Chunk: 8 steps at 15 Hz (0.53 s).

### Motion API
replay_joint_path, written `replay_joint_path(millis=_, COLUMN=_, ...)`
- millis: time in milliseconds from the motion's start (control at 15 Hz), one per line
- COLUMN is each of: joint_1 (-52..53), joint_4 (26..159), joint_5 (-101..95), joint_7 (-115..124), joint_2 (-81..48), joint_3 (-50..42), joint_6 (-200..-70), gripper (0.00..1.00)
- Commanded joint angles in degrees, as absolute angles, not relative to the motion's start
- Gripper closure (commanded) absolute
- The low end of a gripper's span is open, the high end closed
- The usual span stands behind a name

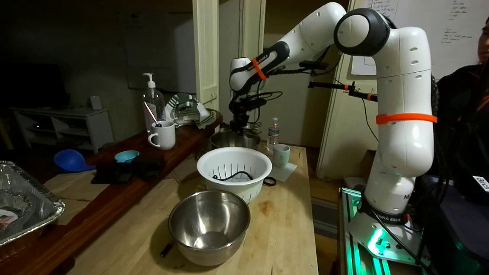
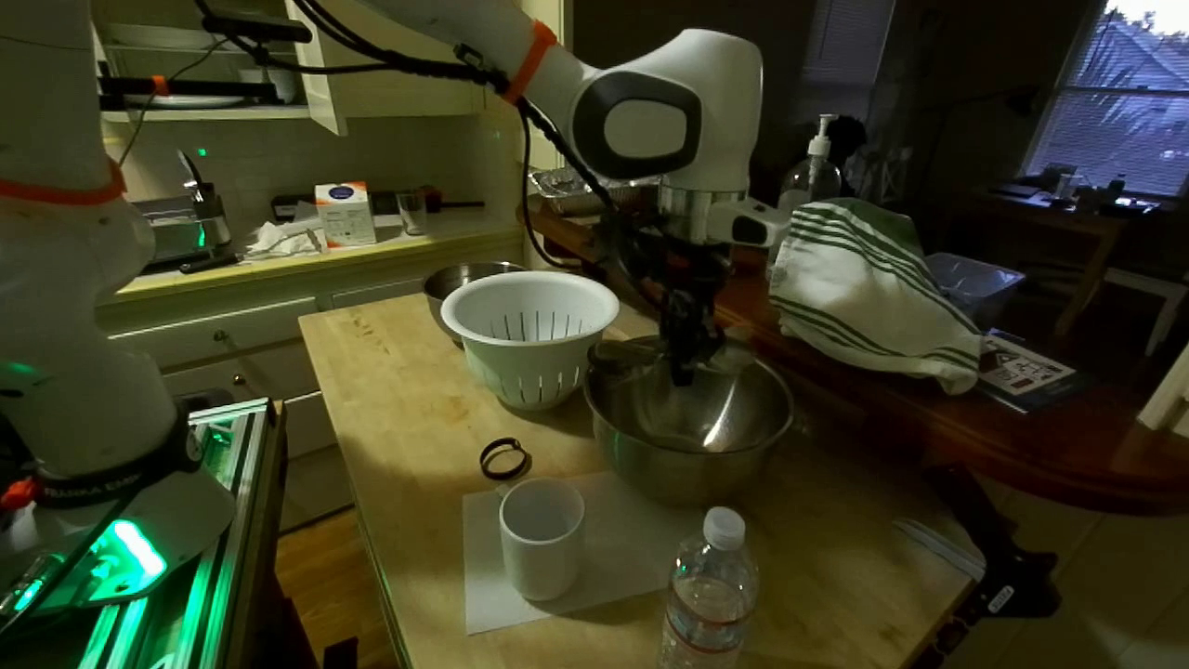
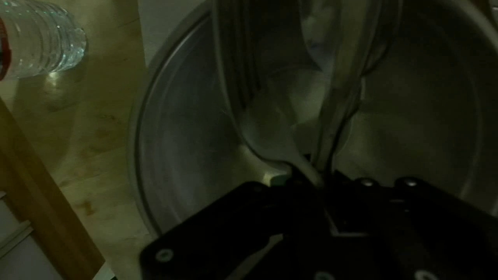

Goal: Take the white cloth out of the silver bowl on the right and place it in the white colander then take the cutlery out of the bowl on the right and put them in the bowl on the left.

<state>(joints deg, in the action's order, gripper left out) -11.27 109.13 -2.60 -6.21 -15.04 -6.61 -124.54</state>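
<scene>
My gripper (image 3: pixel 313 182) is in the mouth of a silver bowl (image 2: pixel 687 469), which also shows in an exterior view (image 1: pixel 217 142). Its dark fingers are closed together round the handles of cutlery. A spoon (image 3: pixel 268 130) and a fork (image 3: pixel 227 50) fan out from the fingertips, with more pieces beside them; the grip is dark and blurred. A white slotted colander (image 1: pixel 206 170) stands beside this bowl. A dark wavy line shows inside it; I cannot tell whether a white cloth lies there. Another silver bowl (image 1: pixel 209 225) stands past the colander, with nothing seen in it.
A white mug (image 2: pixel 542 539), a water bottle (image 2: pixel 711 595) and a black ring (image 2: pixel 504 458) are on the table near the cutlery bowl. A green-striped towel (image 2: pixel 864 288) lies on the raised wooden ledge. A mug (image 1: pixel 164 135) and soap bottle (image 1: pixel 153 103) stand there too.
</scene>
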Motion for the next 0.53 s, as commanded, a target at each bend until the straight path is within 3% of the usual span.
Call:
replay_joint_path(millis=0, joint_1=-8.18, joint_4=110.56, joint_5=-7.80, joint_7=-3.84, joint_2=-10.37, joint_3=-6.86, joint_6=-121.47, gripper=0.98)
replay_joint_path(millis=467, joint_1=-0.14, joint_4=113.11, joint_5=-20.92, joint_7=-1.01, joint_2=-7.57, joint_3=-2.31, joint_6=-117.78, gripper=0.98)
